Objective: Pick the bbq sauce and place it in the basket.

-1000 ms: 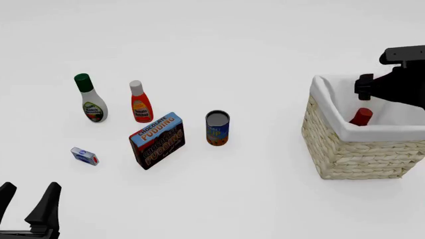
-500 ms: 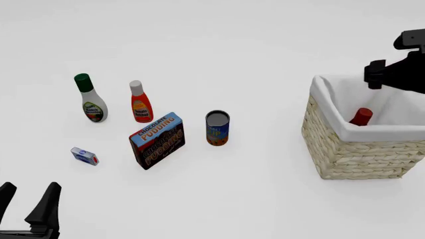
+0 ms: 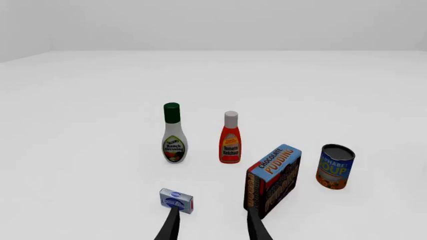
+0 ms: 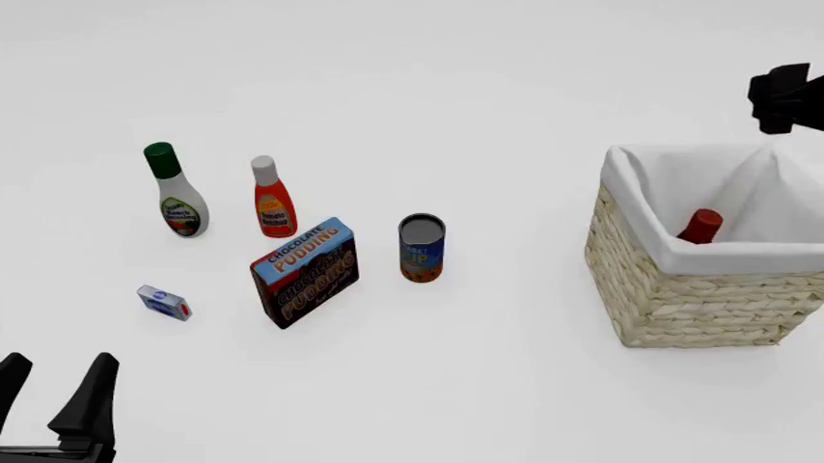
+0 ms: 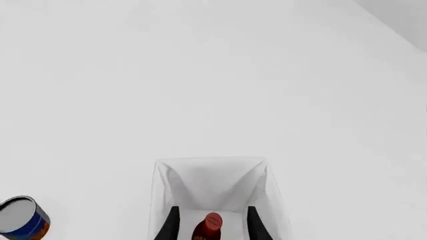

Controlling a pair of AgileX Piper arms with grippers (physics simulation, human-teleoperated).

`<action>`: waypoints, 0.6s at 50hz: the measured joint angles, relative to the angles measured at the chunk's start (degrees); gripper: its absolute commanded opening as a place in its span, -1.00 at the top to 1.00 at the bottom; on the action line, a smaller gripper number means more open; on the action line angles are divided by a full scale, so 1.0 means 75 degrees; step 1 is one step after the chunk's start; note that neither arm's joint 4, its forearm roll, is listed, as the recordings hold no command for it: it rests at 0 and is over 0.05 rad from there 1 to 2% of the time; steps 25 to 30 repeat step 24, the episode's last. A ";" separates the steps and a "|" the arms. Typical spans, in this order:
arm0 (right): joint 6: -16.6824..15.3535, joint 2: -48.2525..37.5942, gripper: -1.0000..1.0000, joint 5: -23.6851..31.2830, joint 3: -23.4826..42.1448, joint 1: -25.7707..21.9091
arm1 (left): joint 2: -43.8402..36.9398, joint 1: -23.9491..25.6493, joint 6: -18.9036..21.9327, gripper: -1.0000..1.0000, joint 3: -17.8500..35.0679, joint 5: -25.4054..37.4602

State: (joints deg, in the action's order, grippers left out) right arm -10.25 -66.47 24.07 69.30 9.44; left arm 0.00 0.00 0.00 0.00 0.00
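The bbq sauce (image 4: 700, 227) stands inside the basket (image 4: 682, 307), with only its red cap and dark neck showing above the white liner. In the right wrist view the bottle (image 5: 211, 226) sits in the basket (image 5: 210, 161) straight below my right gripper (image 5: 213, 208), which is open and empty, well above the bottle. In the front view only a black part of the right arm (image 4: 785, 96) shows at the right edge, above the basket. My left gripper (image 4: 54, 374) is open and empty at the near left, and it also shows in the left wrist view (image 3: 213, 212).
On the left stand a white bottle with green cap (image 4: 174, 198), an orange-red bottle with white cap (image 4: 272, 203), a chocolate pudding box (image 4: 305, 272), a soup can (image 4: 422, 248) and a small blue-white box (image 4: 165, 303).
My right arm has lifted up and to the right, away from the basket. The bbq sauce stays in the basket. The left arm has not moved.
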 measured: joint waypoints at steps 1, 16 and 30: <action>0.0002 0.0044 -1.00 0.0011 0.0006 -0.0016 | 0.0000 0.0000 0.0000 -1.00 0.0000 0.0000; 0.0014 0.0676 -1.00 0.0149 0.0015 -0.0241 | 0.0000 0.0000 0.0000 -1.00 0.0000 0.0000; 0.0062 0.0997 -1.00 0.0197 0.0002 -0.0319 | 0.0000 0.0000 0.0000 -1.00 0.0000 0.0000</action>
